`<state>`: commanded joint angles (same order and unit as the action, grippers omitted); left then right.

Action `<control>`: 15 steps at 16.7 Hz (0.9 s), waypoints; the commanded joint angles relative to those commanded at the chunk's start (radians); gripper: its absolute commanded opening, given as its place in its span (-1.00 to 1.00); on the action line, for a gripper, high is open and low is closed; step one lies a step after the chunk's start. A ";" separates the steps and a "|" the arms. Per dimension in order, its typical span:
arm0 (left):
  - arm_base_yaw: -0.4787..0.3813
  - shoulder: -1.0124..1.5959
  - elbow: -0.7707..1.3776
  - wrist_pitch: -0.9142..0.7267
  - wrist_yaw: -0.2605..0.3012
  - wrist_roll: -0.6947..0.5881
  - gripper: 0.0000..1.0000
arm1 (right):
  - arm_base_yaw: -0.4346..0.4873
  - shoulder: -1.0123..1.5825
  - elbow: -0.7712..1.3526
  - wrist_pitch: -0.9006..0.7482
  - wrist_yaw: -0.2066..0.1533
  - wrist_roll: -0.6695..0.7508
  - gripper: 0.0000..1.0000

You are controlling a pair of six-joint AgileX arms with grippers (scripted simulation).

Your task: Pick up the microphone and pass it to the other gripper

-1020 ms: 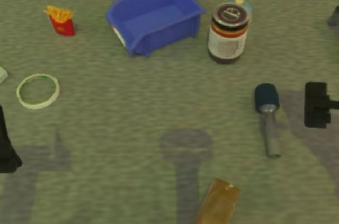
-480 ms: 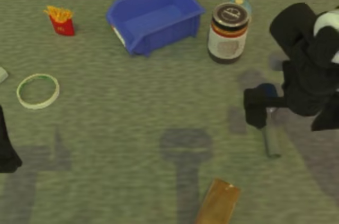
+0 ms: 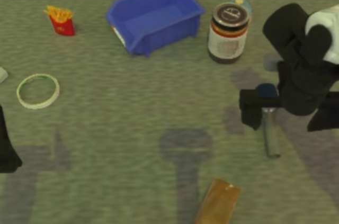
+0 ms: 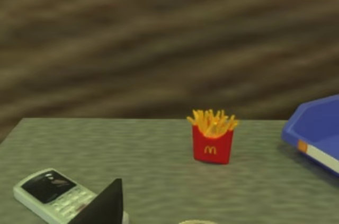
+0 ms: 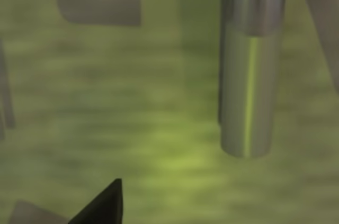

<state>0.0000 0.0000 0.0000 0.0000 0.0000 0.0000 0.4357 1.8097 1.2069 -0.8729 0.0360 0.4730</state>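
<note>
the right arm, absent from above the table a second ago apart from its black claw tip near the right edge, is now seen reaching in from the right edge, and in the last half second the right claw (image 3: 253, 108) has been shifted slightly further toward the left edge and lowered over the microphone (image 3: 270, 131). the microphone is left lying flat on the table near the right edge, its dark head mostly hidden under the claw and its silver handle pointing toward the near edge, in the same place as before. in the right wrist view the handle (image 5: 249, 75) is seen close up, lying on the table, with only one black fingertip showing, so whether the claw is open or closed cannot be told, and no hold on the microphone is shown. this is judged to be the approach to the pick, with the pass not yet begun. the left claw (image 3: 6, 152) is kept parked at the left edge. as for writing, a yellow arches logo is shown on the red fries carton (image 4: 212, 138); the jar (image 3: 229, 32) carries a label and a lid mark that cannot be read.
</note>
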 joint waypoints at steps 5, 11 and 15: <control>0.000 0.000 0.000 0.000 0.000 0.000 1.00 | -0.001 0.098 -0.055 0.152 0.001 -0.003 1.00; 0.000 0.000 0.000 0.000 0.000 0.000 1.00 | -0.004 0.229 -0.130 0.357 0.001 -0.005 1.00; 0.000 0.000 0.000 0.000 0.000 0.000 1.00 | -0.004 0.230 -0.131 0.359 0.001 -0.005 1.00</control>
<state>0.0000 0.0000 0.0000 0.0000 0.0000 0.0000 0.4314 2.0398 1.0762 -0.5136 0.0373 0.4684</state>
